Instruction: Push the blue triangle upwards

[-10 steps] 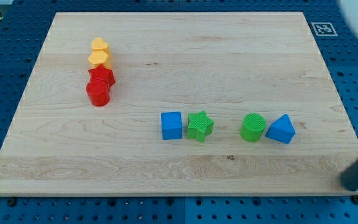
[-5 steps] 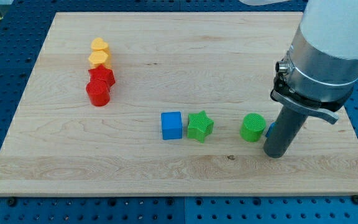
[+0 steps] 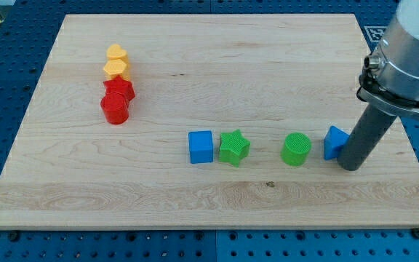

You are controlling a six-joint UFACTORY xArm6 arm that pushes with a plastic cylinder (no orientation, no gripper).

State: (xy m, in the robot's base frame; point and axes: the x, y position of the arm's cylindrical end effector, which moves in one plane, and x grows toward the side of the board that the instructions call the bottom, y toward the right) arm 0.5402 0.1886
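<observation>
My tip (image 3: pixel 351 166) rests on the counter (image 3: pixel 217 65) toward the view's right, lower than every block in the row, so it is the nearest thing to the view's bottom edge. I end in a plain dark rod with no fingers on it, so there is nothing to tell of a grasp; the rod only stands on the wood. Just above and to the view's left of my tip sits the blue triangle (image 3: pixel 334 142), partly hidden behind the rod, and the two look to be touching or very nearly so, though I cannot tell which. The triangle is the rightmost piece of a loose row across the counter's middle band. Next to it on the view's left, with a small gap, stands the green cylinder (image 3: pixel 296 148). Farther left, well apart from the cylinder, the green star (image 3: pixel 233 147) sits just beside the blue cube (image 3: pixel 201 146), the two close enough that they seem almost in contact. Farther up and toward the view's left there is a tight column of four blocks: the red cylinder (image 3: pixel 114 109) lowest, the red block (image 3: pixel 120 89) pressed against it from above, then the yellow hexagon (image 3: pixel 116 70), and the yellow block (image 3: pixel 116 52) at the top, its shape hard to make out.
</observation>
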